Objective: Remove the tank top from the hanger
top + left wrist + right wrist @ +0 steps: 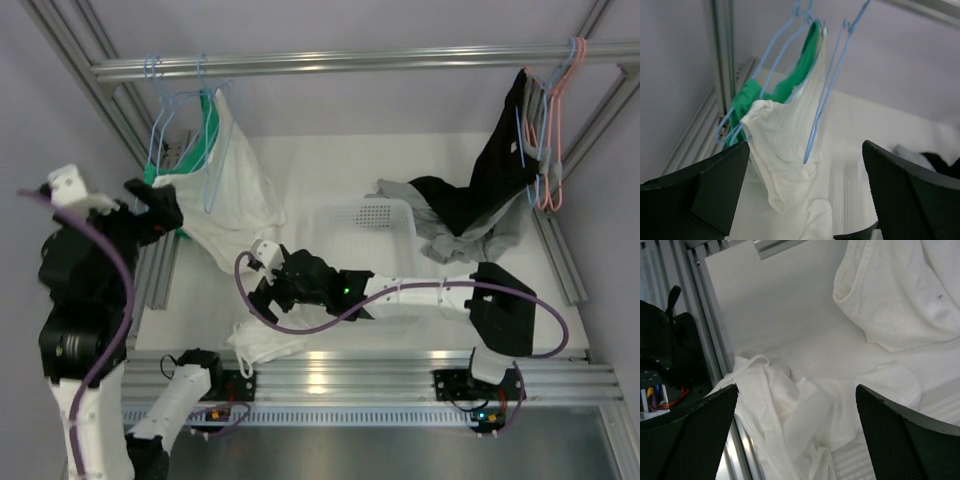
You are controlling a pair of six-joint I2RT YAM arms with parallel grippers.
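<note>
The tank top (262,343) lies crumpled on the table at the near edge, off any hanger; in the right wrist view it is a wrinkled white heap (790,425). My right gripper (262,285) (796,390) hovers just above it, open, with nothing between its fingers. The hanger (213,165) (822,100), thin light-blue wire, hangs bare from the rail at the back left, in front of a larger cream-white garment (235,200) (785,150). My left gripper (158,205) (805,147) is raised beside that garment's left edge, open and empty.
A green garment (205,140) hangs on other blue hangers (158,105) behind the cream one. A white mesh basket (365,225) sits mid-table. A black garment (490,170) and a pink hanger (560,130) hang at the right over a grey cloth (450,245). The rail (400,60) crosses the back.
</note>
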